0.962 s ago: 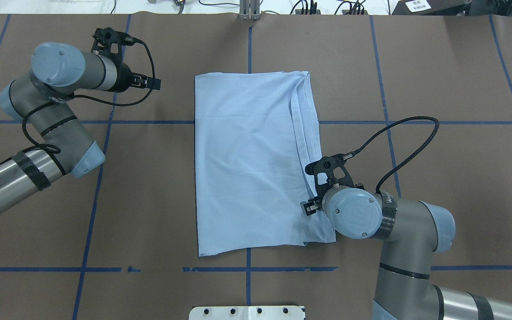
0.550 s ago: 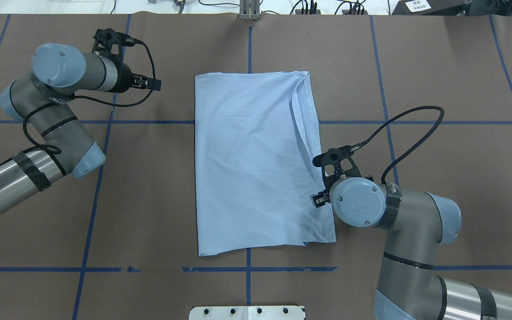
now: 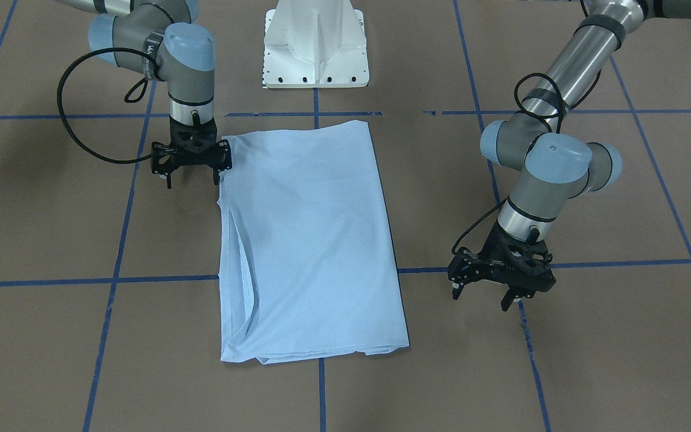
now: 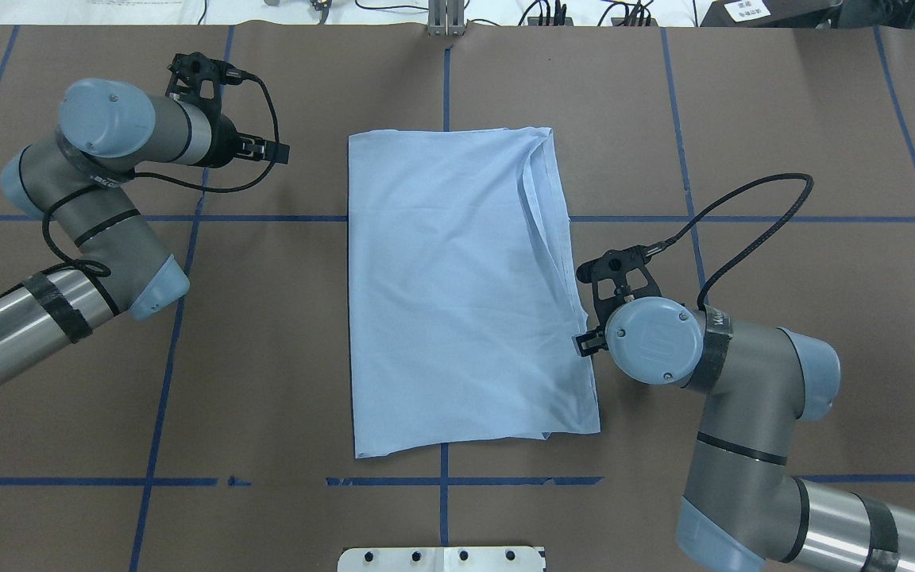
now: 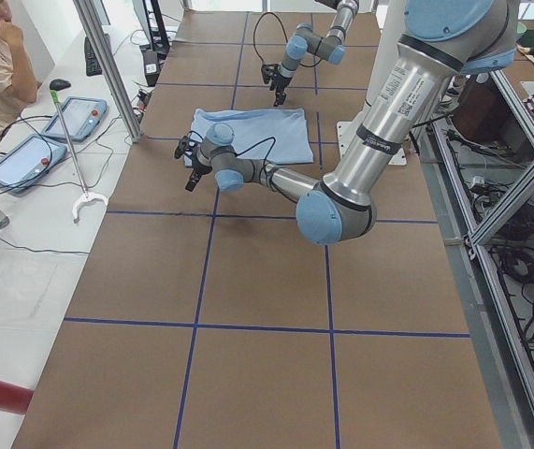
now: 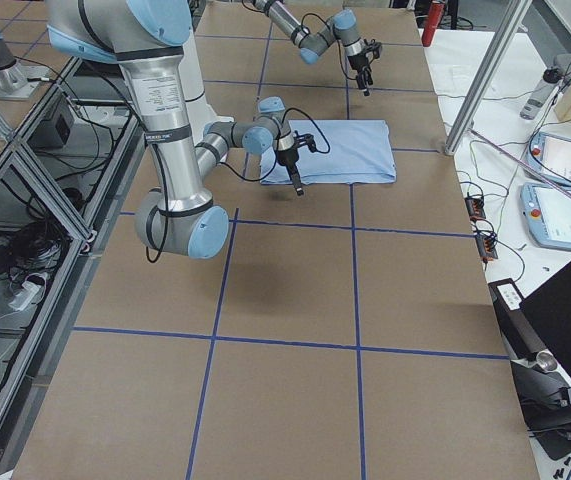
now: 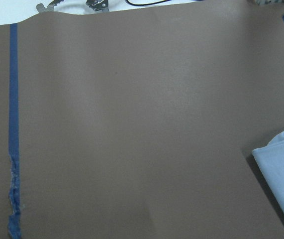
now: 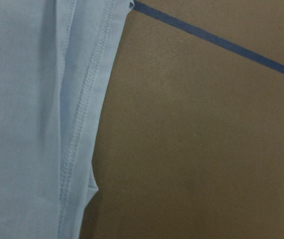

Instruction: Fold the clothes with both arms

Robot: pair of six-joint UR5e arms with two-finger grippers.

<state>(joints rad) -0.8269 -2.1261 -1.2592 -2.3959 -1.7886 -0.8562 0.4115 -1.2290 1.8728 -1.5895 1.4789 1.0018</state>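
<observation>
- Pale-blue cotton at centre stage: the T-shirt (image 4: pixel 457 294) lies flat in the middle of the brown bench (image 4: pixel 823 119). It is folded to a long rectangle running away from the robot, with its loose layered edges stacked along the robot's right side. No print or tag shows.
- Right gripper (image 3: pixel 192 176) hangs at that layered edge, toward the end nearer the robot. Its jaws are spread and empty, with one finger just beside the cloth; whether it touches cannot be told.
- Left gripper (image 3: pixel 482 295) hovers over bare bench beside the far end of the opposite, cleanly folded side, apart from the cloth. Its jaws are likewise spread and empty.
- Handling, by judgement: the cloth is light, limp and thin. It will sag from wherever it is lifted, and the stacked layers may slide or peel apart if only the top one is caught.
- Best hold, likely: pinch through every layer at two corners of one short end, one corner per arm. The stitched hem (image 8: pixel 84 99), clear in the right wrist view, offers a thicker, firmer edge than the smooth fold.
</observation>
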